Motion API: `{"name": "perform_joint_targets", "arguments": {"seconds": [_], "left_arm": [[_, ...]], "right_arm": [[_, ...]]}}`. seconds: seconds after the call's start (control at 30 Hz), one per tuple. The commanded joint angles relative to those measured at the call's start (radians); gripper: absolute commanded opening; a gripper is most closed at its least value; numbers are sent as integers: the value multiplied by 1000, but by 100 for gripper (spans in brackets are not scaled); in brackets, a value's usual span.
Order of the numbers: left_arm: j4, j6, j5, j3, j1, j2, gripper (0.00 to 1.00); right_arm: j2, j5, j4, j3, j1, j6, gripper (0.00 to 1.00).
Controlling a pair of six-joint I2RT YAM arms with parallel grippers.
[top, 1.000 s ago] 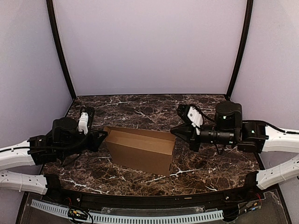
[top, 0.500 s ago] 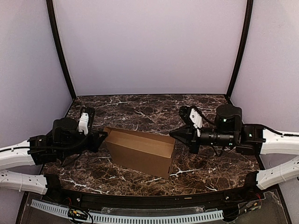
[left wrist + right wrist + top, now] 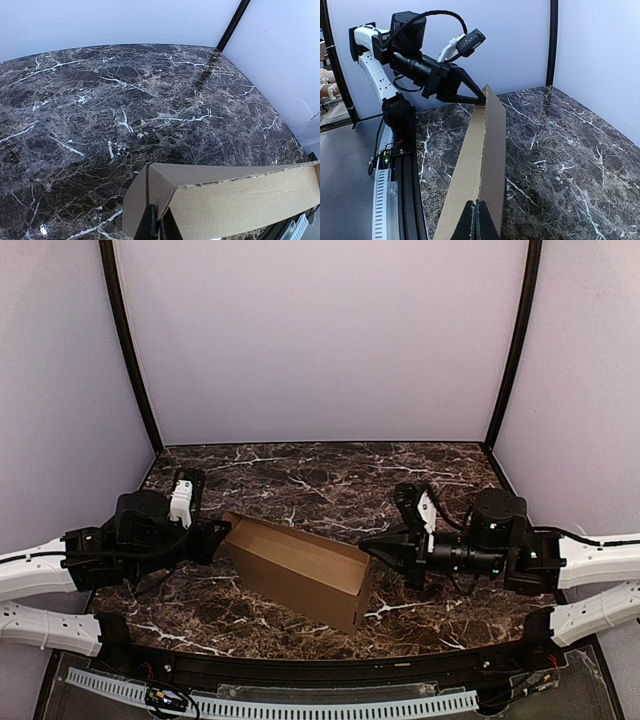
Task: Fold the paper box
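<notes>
paper box [image 3: 300, 570]: brown cardboard sleeve held up above the marble table [image 3: 300, 475], a little toward 6 o'clock of the middle. in the overhead view its long axis runs from 10 to 4 o'clock.
left gripper [image 3: 222, 534]: clamped tight on the box wall at the 9 o'clock end. my wrist view shows it pinching right beside a corner crease.
right gripper [image 3: 366, 546]: closed hard on the 3 o'clock end, biting the top edge of a thin upright panel that runs away toward the other arm.
shape now: to me it reads as a narrow, half-squashed tube with the top open, not yet square.
step in hand: i judge i'm racking the sleeve into shape between the two arms.
doing it well: i'd move both ends together and slowly, shearing one end toward 12 and the other toward 6 so the creases hinge. i'd avoid driving the ends at each other.
grip care: both pinches sit on single walls near edges, so i'd keep the pull light and in line with the panel.
risk: a long wall could buckle mid-span, or an end could tear or slip out.
unknown: i can't see the bottom flaps.
</notes>
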Motion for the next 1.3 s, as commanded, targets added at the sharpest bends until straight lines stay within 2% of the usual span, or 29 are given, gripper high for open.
{"name": "perform_joint_targets", "arguments": {"seconds": [0.0, 0.1, 0.2, 0.27, 0.3, 0.37, 0.5, 0.6, 0.7, 0.8, 0.87, 1.03, 1.27], "left_arm": [[-202, -23, 48, -33, -13, 59, 1], [-202, -30, 41, -38, -13, 64, 1], [-201, -41, 33, -45, -14, 58, 1], [-201, -45, 30, -45, -12, 54, 1], [-202, -46, 30, -44, -13, 51, 1], [-201, -52, 26, -43, -14, 49, 1], [-204, -99, 9, -46, -22, 50, 1], [-207, -152, -28, -59, -30, 50, 1], [-217, -191, -59, -60, -38, 47, 1], [-236, -219, -91, -38, -43, 52, 1], [-248, -241, -111, -21, -54, 61, 1], [-284, -289, -181, 22, -112, 112, 1], [-318, -316, -242, 103, -173, 200, 1]], "right_arm": [[10, 47, -189, -30, 33, 16, 0], [-33, 115, -256, 26, 33, 2, 1], [-77, 223, -338, 91, 33, -7, 10], [-100, 311, -401, 137, 32, 10, 13], [-112, 343, -430, 153, 29, 26, 19], [-141, 374, -467, 167, 22, 50, 38], [-194, 371, -526, 166, 15, 97, 49], [-223, 355, -553, 161, 11, 135, 63], [-203, 339, -574, 181, 9, 143, 62], [-129, 374, -596, 231, 10, 173, 50], [-81, 391, -589, 263, 10, 185, 47], [53, 400, -557, 346, 9, 178, 46], [184, 496, -546, 435, -5, 177, 48]]}}
